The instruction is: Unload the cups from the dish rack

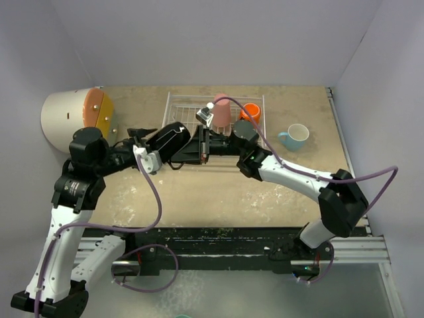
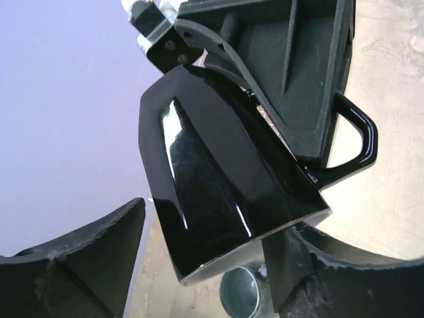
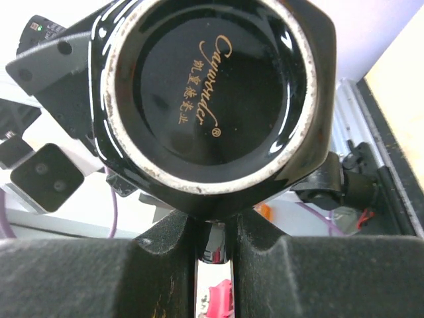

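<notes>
Left claw (image 2: 211, 268) agape, right claw (image 3: 212, 246) tight.

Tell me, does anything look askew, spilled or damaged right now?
Nothing spilled. The black mug lies sideways in mid-air, right jaws shut on its handle, left jaws open around its mouth. Its base ring looks scuffed white.

A robotics laboratory's test cell: a left arm (image 1: 73, 192) and a right arm (image 1: 298, 175), both white-and-black robot units, stood mounted on an aluminium rail (image 1: 358, 248) at the near edge of a scuffed beige table (image 1: 199, 192). Plain pale walls (image 1: 212, 40) boxed it in, and purple cables (image 1: 156, 192) looped loose.
</notes>
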You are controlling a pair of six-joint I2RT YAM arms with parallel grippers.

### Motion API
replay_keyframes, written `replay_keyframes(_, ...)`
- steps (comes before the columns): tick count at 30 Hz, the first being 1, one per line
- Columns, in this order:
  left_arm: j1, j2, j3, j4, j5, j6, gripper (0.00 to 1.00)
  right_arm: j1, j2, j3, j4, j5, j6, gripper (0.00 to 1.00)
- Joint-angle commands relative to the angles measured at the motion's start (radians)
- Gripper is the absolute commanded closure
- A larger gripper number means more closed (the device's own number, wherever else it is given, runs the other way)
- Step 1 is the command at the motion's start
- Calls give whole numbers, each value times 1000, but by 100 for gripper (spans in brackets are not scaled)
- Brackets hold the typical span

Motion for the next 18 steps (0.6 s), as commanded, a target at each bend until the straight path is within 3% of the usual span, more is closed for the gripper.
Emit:
replay_keyframes(1,4,-17,1,54,6,25,35,23,-16,17,242,5,109,100)
replay_keyframes(9,4,-47,-56,128,-10,12,81,41,-31,-15,279,18,171,100)
replay_keyframes(11,4,-42,-66,128,-5,3,83,52,-33,-22,305,21,188,100)
replay_keyframes(14,4,-18,-57,106,8,-12,75,71,-40,-24,303,25,185,100)
replay_keyframes(15,4,-12,-53,103,8,-14,80,72,-42,-24,298,23,179,100)
replay_keyframes(16,4,-8,-53,103,3,-18,94,72,-45,-27,284,7,176,100)
replay_keyframes(17,4,-4,-52,105,-9,-23,100,68,-53,-32,264,-14,178,92)
replay_keyframes(18,4,3,-49,100,-24,-30,100,54,-68,-44,256,-11,178,81)
